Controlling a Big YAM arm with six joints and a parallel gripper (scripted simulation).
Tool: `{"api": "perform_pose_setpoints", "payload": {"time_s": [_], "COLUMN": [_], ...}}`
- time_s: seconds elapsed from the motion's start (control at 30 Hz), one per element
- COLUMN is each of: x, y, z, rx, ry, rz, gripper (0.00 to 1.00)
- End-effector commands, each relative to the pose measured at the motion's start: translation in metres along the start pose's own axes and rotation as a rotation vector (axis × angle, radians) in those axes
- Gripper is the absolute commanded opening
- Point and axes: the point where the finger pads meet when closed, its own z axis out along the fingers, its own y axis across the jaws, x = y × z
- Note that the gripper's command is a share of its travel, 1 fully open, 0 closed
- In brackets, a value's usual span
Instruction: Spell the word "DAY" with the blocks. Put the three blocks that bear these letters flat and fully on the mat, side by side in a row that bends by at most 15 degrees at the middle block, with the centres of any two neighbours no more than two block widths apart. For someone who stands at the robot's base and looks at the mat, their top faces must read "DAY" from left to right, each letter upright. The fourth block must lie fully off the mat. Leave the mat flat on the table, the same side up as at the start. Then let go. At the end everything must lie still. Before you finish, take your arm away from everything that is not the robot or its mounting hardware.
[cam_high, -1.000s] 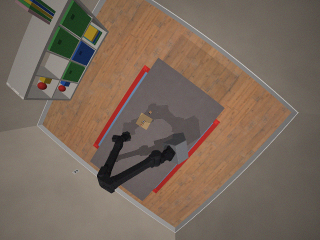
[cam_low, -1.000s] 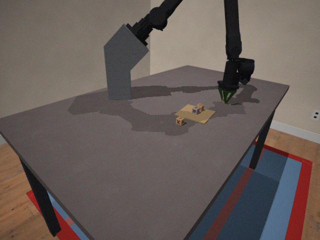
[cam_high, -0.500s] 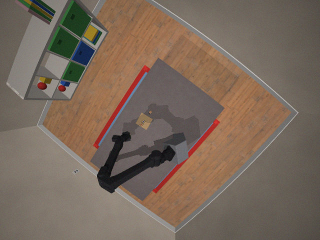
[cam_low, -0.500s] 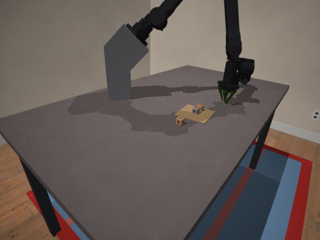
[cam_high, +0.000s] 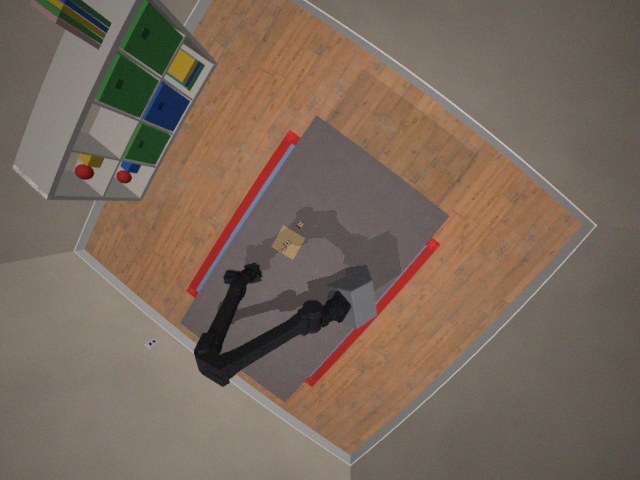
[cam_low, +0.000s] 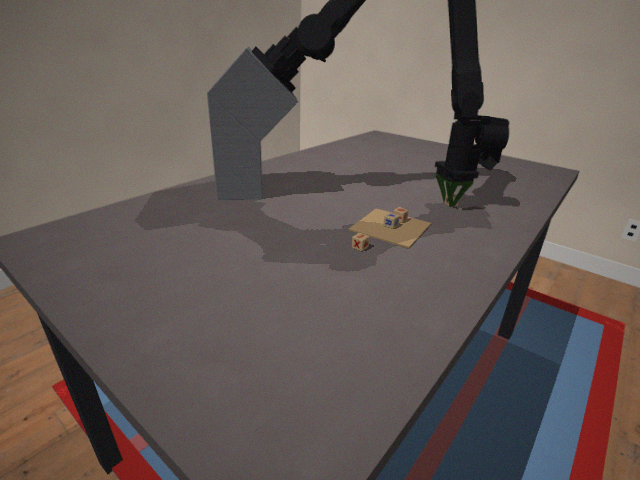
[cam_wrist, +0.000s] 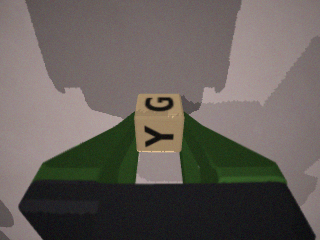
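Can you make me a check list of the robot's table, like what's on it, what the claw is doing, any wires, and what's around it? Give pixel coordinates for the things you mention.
Surface: grey table (cam_high: 361, 170) (cam_low: 310, 310), partly in shadow.
Job's things: two blocks on the tan mat (cam_high: 293, 252) (cam_low: 369, 221); a block with a red X (cam_high: 300, 224) (cam_low: 360, 242) off it; a block with a Y (cam_low: 448, 202) (cam_wrist: 159, 134) off it too.
Clutter: nothing seen.
Claw (cam_low: 451, 204) (cam_wrist: 159, 119): closed on the Y block.
Cables: nothing seen.
Surroundings: wooden floor, red-and-blue rug, shelf with bins, wall socket.

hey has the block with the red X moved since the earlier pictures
No. The red X block shows no visible shift in any direction: it sits just off the same edge of the mat.
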Motion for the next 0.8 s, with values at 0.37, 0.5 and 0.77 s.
{"api": "perform_pose_setpoints", "payload": {"time_s": [0.37,0.5,0.77], "x": [-0.007,-0.006,-0.001], "y": [-0.006,-0.006,-0.004], "z": [-0.068,-0.083,-0.104], "rx": [0.016,0.016,0.007], "ry": [-0.021,-0.021,-0.003], "rz": [-0.004,-0.004,-0.001], "gripper": [0.20,0.20,0.20]}}
